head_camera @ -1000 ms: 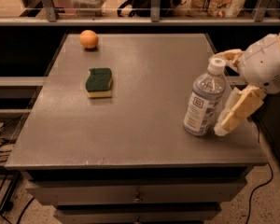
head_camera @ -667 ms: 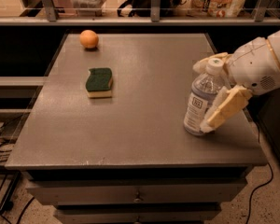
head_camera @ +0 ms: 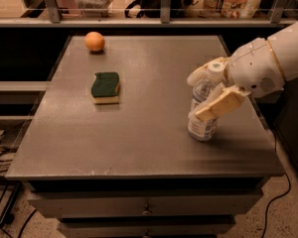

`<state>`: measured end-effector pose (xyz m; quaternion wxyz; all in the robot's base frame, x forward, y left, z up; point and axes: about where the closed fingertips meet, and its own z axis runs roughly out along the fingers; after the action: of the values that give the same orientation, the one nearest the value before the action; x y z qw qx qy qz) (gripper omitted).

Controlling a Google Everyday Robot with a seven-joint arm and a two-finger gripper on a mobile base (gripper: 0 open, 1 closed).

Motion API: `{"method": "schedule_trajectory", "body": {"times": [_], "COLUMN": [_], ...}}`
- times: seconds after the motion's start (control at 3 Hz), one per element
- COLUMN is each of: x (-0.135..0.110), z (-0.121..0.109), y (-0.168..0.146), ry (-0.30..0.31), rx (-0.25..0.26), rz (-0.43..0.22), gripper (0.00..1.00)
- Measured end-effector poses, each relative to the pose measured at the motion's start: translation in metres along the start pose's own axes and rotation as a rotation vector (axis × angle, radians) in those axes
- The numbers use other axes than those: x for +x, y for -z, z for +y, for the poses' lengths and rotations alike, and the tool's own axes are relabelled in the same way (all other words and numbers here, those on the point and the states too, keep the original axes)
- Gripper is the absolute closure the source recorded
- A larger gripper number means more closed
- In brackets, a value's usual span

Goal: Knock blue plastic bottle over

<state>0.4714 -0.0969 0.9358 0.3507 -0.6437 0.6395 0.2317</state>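
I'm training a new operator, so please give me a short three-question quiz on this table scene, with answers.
1. True or false: the blue plastic bottle lies flat on the table.
2. Which is nearest the orange? A) green sponge B) blue plastic bottle C) gripper
3. Where is the gripper?
Key: 1) False; it stands on its base. 2) A. 3) At the blue plastic bottle, closing, with a finger on either side of it.
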Motion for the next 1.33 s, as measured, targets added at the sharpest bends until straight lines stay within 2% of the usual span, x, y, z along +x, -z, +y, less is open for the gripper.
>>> {"method": "schedule_trajectory", "body": {"times": [0.33, 0.67, 1.0, 1.33], "x": [-0.015, -0.025, -0.02, -0.008], "z": [-0.005, -0.016, -0.034, -0.05], "y": [-0.014, -0.029, -0.038, -0.045], "ry": [0.065, 0.168, 0.243, 0.303], "rx": [0.001, 0.03, 0.06, 0.085], "rz": [0.068, 0.217, 0.371, 0.526], "gripper": [0.88, 1.0, 1.0, 0.84]}}
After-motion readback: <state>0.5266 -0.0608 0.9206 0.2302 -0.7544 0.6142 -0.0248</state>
